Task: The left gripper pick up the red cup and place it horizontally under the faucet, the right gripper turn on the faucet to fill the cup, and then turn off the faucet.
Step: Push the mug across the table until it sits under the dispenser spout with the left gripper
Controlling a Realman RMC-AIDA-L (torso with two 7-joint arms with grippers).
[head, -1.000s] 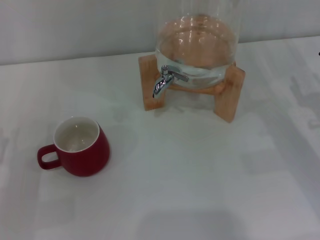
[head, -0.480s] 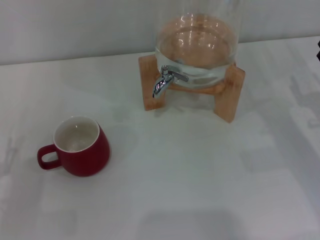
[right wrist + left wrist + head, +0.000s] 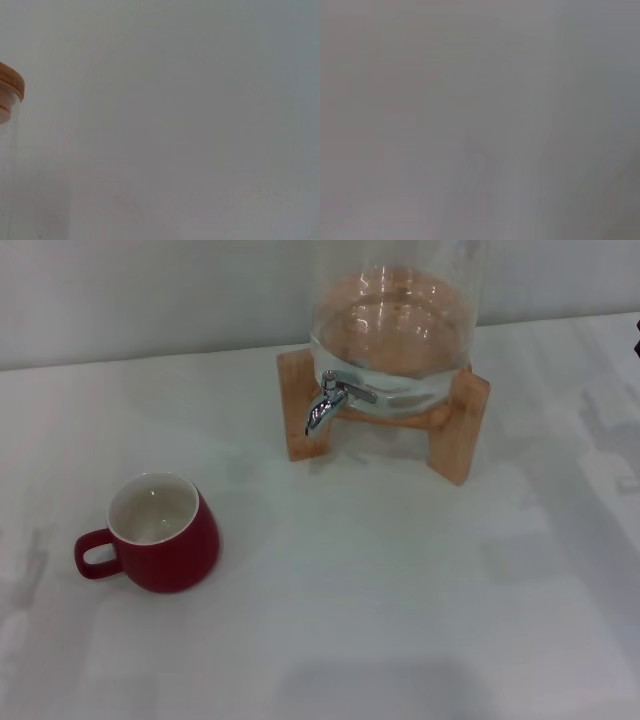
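The red cup [image 3: 160, 533] stands upright on the white table at the front left in the head view, its white inside showing and its loop handle pointing left. The chrome faucet [image 3: 328, 402] juts from the front of a clear glass jar [image 3: 393, 330] at the back centre, spout down, nothing beneath it. Neither gripper shows in the head view; only a dark sliver sits at its right edge. The left wrist view shows plain grey. The right wrist view shows the jar's wooden lid [image 3: 10, 90] at one edge.
The jar rests on a wooden stand [image 3: 458, 425] with legs left and right of the faucet. The white table [image 3: 380, 580] runs from the stand to the front edge. A pale wall stands behind.
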